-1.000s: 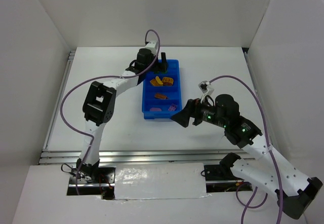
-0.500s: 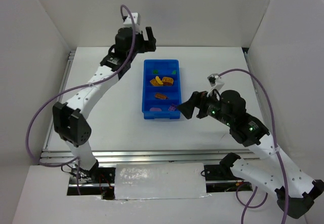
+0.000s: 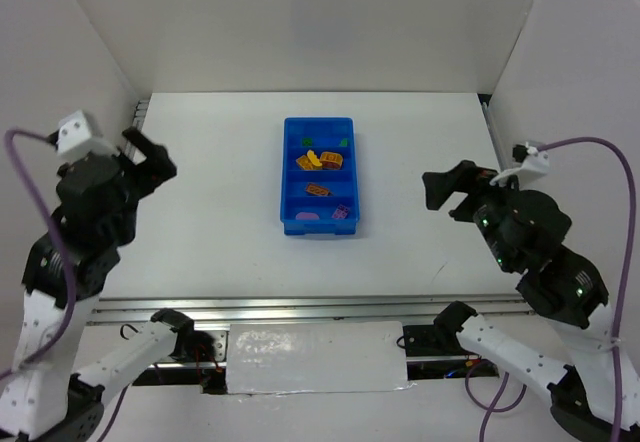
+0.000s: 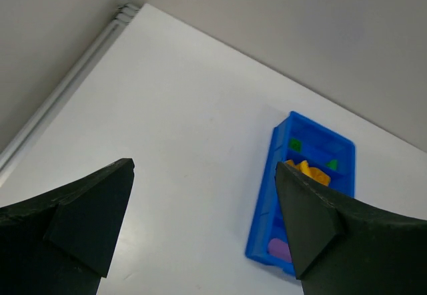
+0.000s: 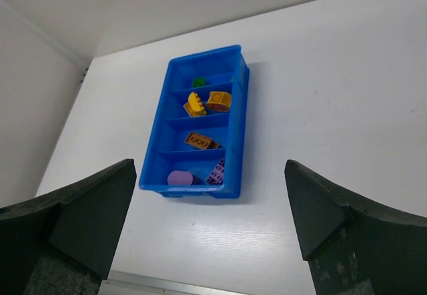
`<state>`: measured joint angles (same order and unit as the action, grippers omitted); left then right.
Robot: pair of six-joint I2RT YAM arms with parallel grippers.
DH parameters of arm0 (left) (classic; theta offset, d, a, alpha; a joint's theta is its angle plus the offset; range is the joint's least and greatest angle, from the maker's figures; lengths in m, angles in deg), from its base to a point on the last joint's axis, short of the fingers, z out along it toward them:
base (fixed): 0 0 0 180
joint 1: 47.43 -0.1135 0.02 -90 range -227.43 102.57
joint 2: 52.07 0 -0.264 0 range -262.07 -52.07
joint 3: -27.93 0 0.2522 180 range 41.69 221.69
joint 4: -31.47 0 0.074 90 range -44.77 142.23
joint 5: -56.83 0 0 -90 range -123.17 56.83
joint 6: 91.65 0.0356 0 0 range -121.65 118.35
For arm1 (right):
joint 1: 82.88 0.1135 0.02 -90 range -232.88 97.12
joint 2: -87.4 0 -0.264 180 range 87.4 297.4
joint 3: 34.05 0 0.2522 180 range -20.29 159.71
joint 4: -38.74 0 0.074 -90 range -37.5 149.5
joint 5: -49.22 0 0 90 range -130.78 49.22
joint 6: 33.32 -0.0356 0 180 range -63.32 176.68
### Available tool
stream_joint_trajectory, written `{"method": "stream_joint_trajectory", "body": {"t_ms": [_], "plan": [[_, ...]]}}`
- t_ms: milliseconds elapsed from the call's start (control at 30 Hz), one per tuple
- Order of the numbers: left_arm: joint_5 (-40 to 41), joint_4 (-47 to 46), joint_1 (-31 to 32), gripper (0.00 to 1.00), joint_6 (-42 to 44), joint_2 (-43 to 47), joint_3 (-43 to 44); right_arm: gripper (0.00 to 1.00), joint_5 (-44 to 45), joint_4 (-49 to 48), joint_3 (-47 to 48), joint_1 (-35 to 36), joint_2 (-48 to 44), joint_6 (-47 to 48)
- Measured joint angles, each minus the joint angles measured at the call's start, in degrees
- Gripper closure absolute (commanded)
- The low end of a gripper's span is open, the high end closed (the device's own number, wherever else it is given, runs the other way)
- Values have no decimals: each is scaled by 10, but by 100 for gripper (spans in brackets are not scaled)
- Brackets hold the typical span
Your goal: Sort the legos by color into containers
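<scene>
- The left fingers (image 4: pixel 80 221): wide apart, empty, raised at the bench's (image 3: pixel 420 122) left edge.
- The right fingers (image 5: pixel 83 215): wide apart, empty, right of the tray (image 5: pixel 241 118).
- The legos (image 5: pixel 217 100) lie in the tray compartments: green farthest, then orange-yellow, brown, purple nearest.

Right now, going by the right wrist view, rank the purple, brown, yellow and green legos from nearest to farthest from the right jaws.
1. Purple legos: end compartment of the tray closest to this camera.
2. Brown lego: next compartment along.
3. Yellow legos: third compartment.
4. Green lego: far end compartment.
</scene>
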<state>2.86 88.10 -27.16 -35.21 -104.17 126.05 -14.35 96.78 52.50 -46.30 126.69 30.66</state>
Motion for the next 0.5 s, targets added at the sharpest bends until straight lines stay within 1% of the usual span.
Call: {"method": "stream_joint_trajectory", "body": {"t_ms": [100,233,367,500], "plan": [[37,55,-1,1,-3,85,-46,0,21,20,5,1,-38,4],[73,124,-1,0,-4,157,-97,0,32,51,17,2,-89,7],[91,164,-1,1,-12,230,-145,0,32,71,21,2,-117,8],[101,180,-1,1,-16,268,-155,0,28,78,10,2,-125,4]]}}
